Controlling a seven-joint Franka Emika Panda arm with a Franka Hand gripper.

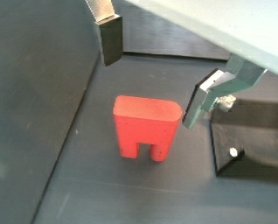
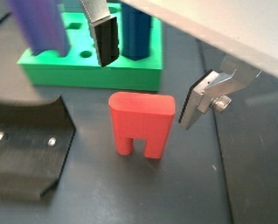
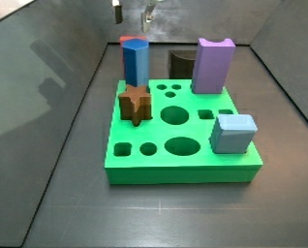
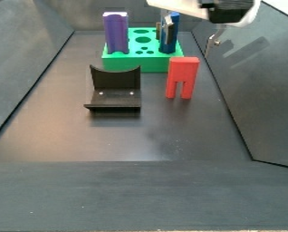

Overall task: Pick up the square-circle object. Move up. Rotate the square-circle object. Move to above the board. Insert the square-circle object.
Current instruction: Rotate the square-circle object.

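Above the red block [image 4: 182,76], the gripper [image 4: 191,36] is hanging with its fingers spread wide and nothing between them. Both wrist views are showing the block [image 1: 145,126] standing upright on the dark floor [image 1: 83,188], its two short stubs pointing down, with one finger [image 1: 110,39] on one side of it and the other finger [image 1: 204,100] on the opposite side, both well clear of it and higher up. Neither pad is touching the block [image 2: 142,123].

Behind the block in a wrist view, the green board [image 2: 59,72] is lying flat on the floor, a little apart from it. A purple post [image 2: 37,24] and a blue post [image 2: 135,31] are standing upright in the board there, and one finger [image 2: 104,39] is hanging in front of the gap between them. Close beside the block, the dark fixture [image 2: 27,162] is sitting on the floor, its bent plate curving upward; in a side view it [image 4: 112,88] is lying just to one side of the block, between the block and the left wall.

From the far side view, the board [image 3: 183,170] is filling the middle of the floor. A brown star block [image 3: 135,103] is sitting in one hole, a light-blue cube [image 3: 234,134] is resting near one edge, and the blue post [image 3: 135,62] and purple post [image 3: 215,65] are rising from the back row. Several round and shaped holes are lying open between them. The red block is mostly hidden behind the blue post here, and only the finger tips [image 3: 132,14] are showing at the top edge.
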